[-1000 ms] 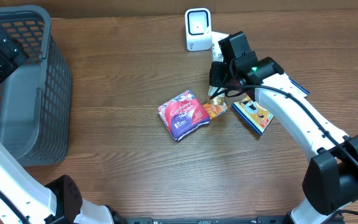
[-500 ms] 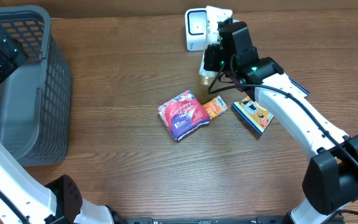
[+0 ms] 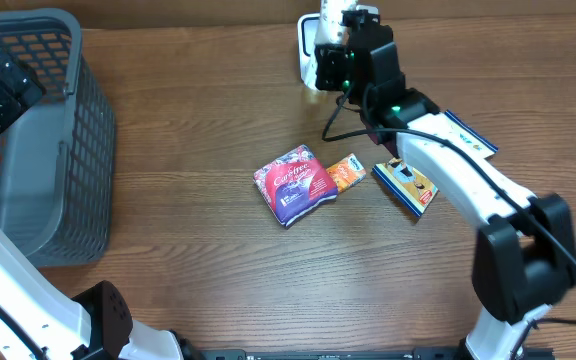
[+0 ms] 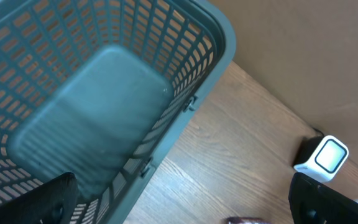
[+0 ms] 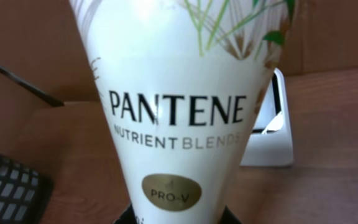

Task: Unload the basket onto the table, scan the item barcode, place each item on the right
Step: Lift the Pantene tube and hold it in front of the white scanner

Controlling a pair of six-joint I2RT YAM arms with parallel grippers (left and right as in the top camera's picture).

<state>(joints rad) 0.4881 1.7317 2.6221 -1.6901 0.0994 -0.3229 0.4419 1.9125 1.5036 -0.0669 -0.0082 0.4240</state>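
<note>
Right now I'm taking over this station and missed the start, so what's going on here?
The right hand is shut on a white Pantene tube and holds it up in front of the white scanner at the far edge of the table, so the scan looks under way. The left hand hangs open above the grey basket, holding nothing. A red pouch, an orange packet and a blue box lie on the table.

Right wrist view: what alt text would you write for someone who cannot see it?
A white Pantene tube labelled Nutrient Blends fills the frame, upright and close to the camera. Behind it, a white scanner stands on the wooden table.
</note>
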